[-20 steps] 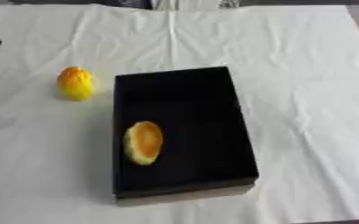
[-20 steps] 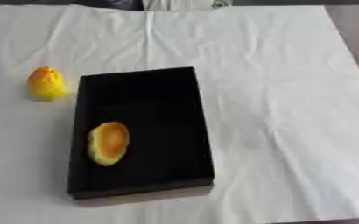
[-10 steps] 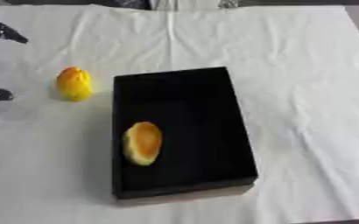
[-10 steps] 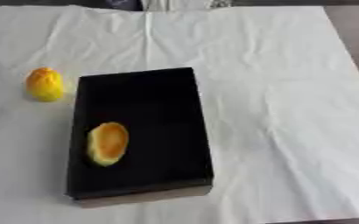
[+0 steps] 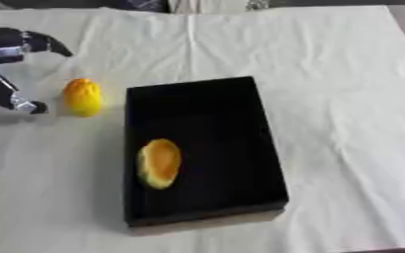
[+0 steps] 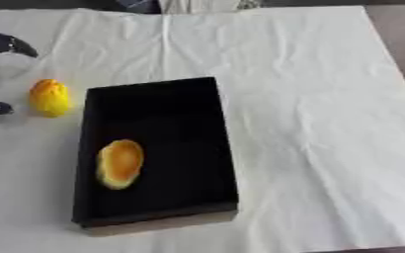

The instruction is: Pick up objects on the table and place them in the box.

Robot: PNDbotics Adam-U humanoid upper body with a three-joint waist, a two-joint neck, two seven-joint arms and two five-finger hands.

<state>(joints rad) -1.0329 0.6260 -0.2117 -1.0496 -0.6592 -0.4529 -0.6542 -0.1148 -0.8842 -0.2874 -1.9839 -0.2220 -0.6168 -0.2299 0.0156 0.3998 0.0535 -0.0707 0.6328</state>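
A black box (image 5: 202, 148) lies in the middle of the white cloth, with a flat yellow-orange object (image 5: 158, 163) inside its near left part. Left of the box, a small yellow-orange fruit-like object (image 5: 82, 97) stands on the cloth. My left hand (image 5: 7, 69) comes in at the left edge, open, with fingers and thumb spread apart. It sits just left of the yellow object without touching it. My right hand shows in no view.
A white cloth (image 5: 344, 99) covers the table, with creases across it. Dark and striped shapes (image 6: 167, 5) lie beyond the far edge. Wide bare cloth stretches to the right of the box.
My left hand has come in from the left edge and moved toward the yellow object. The box and both yellow objects have stayed put.
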